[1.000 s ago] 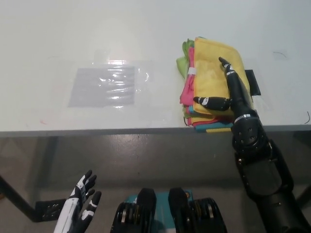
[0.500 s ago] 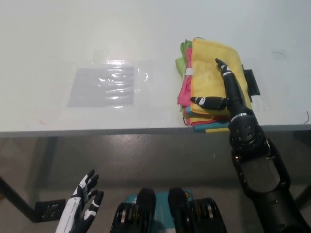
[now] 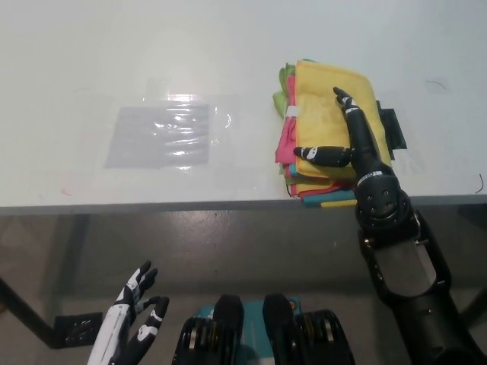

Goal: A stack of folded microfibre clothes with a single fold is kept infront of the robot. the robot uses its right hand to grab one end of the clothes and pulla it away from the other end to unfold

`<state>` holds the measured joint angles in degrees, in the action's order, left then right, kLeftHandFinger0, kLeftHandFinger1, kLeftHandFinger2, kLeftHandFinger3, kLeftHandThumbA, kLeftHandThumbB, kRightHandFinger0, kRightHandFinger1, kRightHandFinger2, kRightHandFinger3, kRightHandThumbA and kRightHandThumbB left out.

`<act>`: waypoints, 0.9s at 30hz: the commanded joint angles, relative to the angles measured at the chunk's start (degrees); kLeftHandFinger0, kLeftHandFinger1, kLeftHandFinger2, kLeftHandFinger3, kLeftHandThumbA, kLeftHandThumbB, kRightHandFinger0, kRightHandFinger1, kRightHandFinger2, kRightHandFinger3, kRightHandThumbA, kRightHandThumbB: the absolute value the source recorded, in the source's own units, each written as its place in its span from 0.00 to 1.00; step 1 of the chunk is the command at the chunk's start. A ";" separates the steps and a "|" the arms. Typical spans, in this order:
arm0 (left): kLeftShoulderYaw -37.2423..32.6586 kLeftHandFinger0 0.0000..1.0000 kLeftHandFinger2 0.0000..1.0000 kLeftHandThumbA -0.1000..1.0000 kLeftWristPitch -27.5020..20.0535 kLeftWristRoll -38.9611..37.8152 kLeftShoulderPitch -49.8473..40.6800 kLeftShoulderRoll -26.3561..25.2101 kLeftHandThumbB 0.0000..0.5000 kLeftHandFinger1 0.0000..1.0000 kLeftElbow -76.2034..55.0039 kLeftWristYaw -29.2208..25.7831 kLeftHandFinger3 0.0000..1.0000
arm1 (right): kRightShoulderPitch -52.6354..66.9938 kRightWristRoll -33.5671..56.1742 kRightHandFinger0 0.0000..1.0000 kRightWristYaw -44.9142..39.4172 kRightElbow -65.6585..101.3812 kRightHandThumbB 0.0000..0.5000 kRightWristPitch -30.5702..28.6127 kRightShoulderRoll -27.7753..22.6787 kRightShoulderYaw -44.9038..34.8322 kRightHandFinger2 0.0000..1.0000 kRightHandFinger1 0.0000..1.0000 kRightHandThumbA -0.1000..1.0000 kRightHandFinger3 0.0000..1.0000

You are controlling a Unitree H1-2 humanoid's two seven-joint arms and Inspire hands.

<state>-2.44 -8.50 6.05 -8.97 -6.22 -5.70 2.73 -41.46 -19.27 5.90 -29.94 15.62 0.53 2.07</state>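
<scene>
Right robot hand (image 3: 346,141) covers the near-right part of the stack (image 3: 323,114); can't tell if it grips any cloth. Lower cloths show only as edges. Left robot hand (image 3: 137,319) cut by bottom edge. Black patch (image 3: 390,128) half hidden behind stack.

White table (image 3: 91,61): stack of folded cloths (image 3: 323,114) near front edge, clear plastic sheet (image 3: 163,135) left of it.

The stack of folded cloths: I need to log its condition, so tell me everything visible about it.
The stack of folded microfibre cloths lies flat near the front edge of the white table, right of a clear plastic sheet. A yellow cloth is on top; green, pink, orange and teal edges show below, with a small white tag on the left side. The black right hand rests on top, fingers spread.
</scene>
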 commanded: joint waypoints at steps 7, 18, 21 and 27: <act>-0.40 0.86 1.00 0.75 -2.04 0.25 0.77 -0.56 0.35 0.97 -1.39 0.61 1.00 | -4.82 1.69 1.00 0.01 -0.81 0.84 0.85 1.05 0.71 1.00 1.00 1.00 1.00; -0.46 0.82 1.00 0.77 -2.23 0.43 0.35 -0.22 0.37 0.94 -1.25 0.34 1.00 | -4.57 1.57 1.00 0.73 -7.20 0.84 -0.81 1.60 1.89 1.00 1.00 1.00 1.00; -0.38 0.83 1.00 0.78 -2.43 0.21 0.33 -0.34 0.36 0.94 -1.20 0.41 1.00 | -4.31 2.11 1.00 1.25 -9.77 0.86 -2.32 1.76 1.84 1.00 1.00 1.00 1.00; -0.42 0.98 1.00 0.78 -2.09 0.39 0.60 -0.38 0.36 1.00 -1.26 0.44 1.00 | -4.34 1.48 1.00 2.53 -15.38 0.85 -3.13 1.04 2.48 1.00 1.00 1.00 1.00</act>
<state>-2.62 -8.56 6.24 -8.89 -6.18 -5.71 2.97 -45.12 -18.66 8.15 -41.48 12.73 0.92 3.83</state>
